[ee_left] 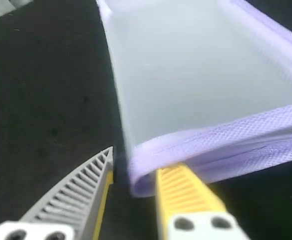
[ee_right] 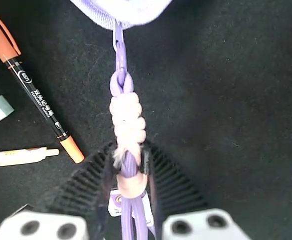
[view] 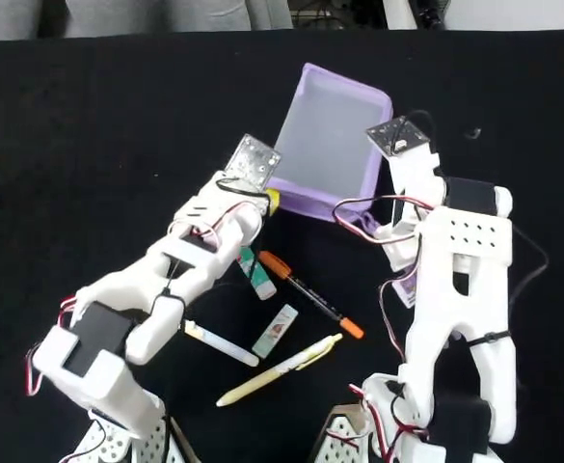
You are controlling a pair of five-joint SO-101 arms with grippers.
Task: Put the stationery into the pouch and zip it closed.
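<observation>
Right claw [ee_right: 129, 156] around braided cord [ee_right: 127, 117]

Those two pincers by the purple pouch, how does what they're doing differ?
The left pincer stands open with a corner of the pouch between its jaws, while the right pincer is shut on the zipper cord. One of the left pincer's jaws is yellow and one grey, while the right pincer's are both black. Both sit at the pouch's edge nearest the arms, at opposite corners.
</observation>
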